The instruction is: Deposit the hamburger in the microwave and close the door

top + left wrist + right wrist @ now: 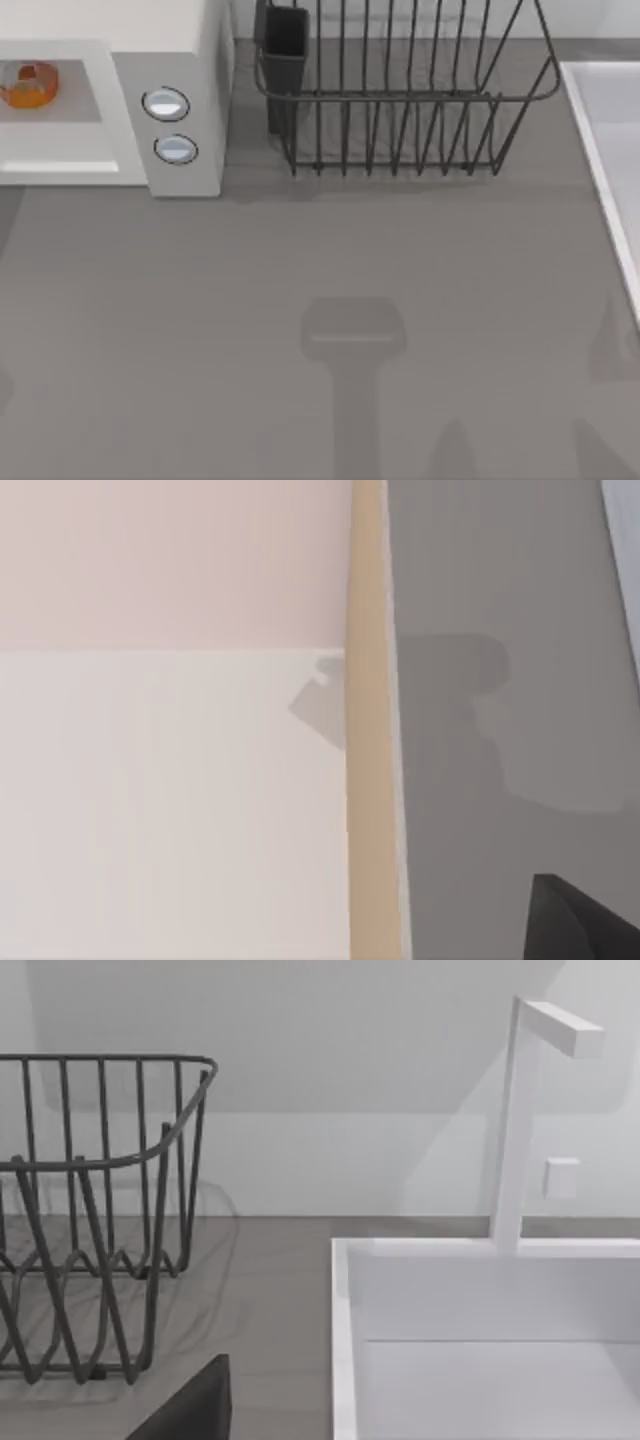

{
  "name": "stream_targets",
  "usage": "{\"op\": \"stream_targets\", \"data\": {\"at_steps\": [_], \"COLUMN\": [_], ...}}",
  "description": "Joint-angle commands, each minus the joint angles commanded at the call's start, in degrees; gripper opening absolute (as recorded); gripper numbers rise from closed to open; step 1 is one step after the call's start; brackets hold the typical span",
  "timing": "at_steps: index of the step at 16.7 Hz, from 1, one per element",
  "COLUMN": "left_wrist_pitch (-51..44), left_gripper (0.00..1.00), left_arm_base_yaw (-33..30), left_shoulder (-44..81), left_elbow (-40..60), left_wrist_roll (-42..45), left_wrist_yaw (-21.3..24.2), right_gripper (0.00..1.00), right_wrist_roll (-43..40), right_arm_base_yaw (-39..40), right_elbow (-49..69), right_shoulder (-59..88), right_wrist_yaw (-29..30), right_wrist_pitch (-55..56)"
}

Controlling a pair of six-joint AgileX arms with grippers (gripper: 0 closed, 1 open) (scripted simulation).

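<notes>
- The hamburger (30, 84) lay inside the microwave (185, 60), which stood at the counter's (330, 260) far left corner; the bun sat on the cavity floor, toward the top view's left edge.
- The control panel with its two knobs (166, 104) faced the camera just right of the cavity, and the opening looked uncovered from above.
- I could not pick out the door with any certainty in these views, so which way it swung, and where its free edge stood, remained unclear.
- Judging from the bun already sitting inside, the deposit seemed done and closing the door was the step left.
- The microwave sat on the left side, so the left arm looked the nearer one for that push; the right wrist view faced the dish rack (95, 1220) and the white sink (480, 1350) at the counter's right edge, well apart from the microwave.
- A dark piece at the corner of each wrist view was probably part of that arm's gripper, but whether either gripper was open or closed, I cannot tell.
- The left wrist view showed the counter's wooden edge (368, 730) and pale floor beyond it.
</notes>
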Motion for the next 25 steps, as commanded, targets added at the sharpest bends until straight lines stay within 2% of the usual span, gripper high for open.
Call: {"op": "stream_targets", "data": {"at_steps": [7, 13, 16, 21, 25], "left_wrist_pitch": [16.9, 17.9, 20.1, 26.0, 27.9], "left_gripper": [0.0, 0.0, 0.0, 0.0, 0.0], "left_arm_base_yaw": [0.4, 0.2, -2.2, -8.4, -10.2], "left_shoulder": [5.7, 5.6, 1.8, -9.2, -12.2], "left_elbow": [-11.4, -12.4, -16.4, -30.4, -33.6], "left_wrist_roll": [0.1, 0.0, -2.3, -9.3, -11.4], "left_wrist_yaw": [0.2, 0.2, -1.0, -4.2, -5.0], "right_gripper": [1.0, 1.0, 1.0, 1.0, 1.0], "right_wrist_roll": [0.0, 0.0, 0.0, 0.0, 0.0], "right_arm_base_yaw": [0.0, 0.0, 0.0, 0.0, 0.0], "right_elbow": [0.0, 0.0, 0.0, 0.0, 0.0], "right_shoulder": [0.0, 0.0, 0.0, 0.0, 0.0], "right_wrist_yaw": [0.0, 0.0, 0.0, 0.0, 0.0], "right_wrist_pitch": [0.0, 0.0, 0.0, 0.0, 0.0]}}
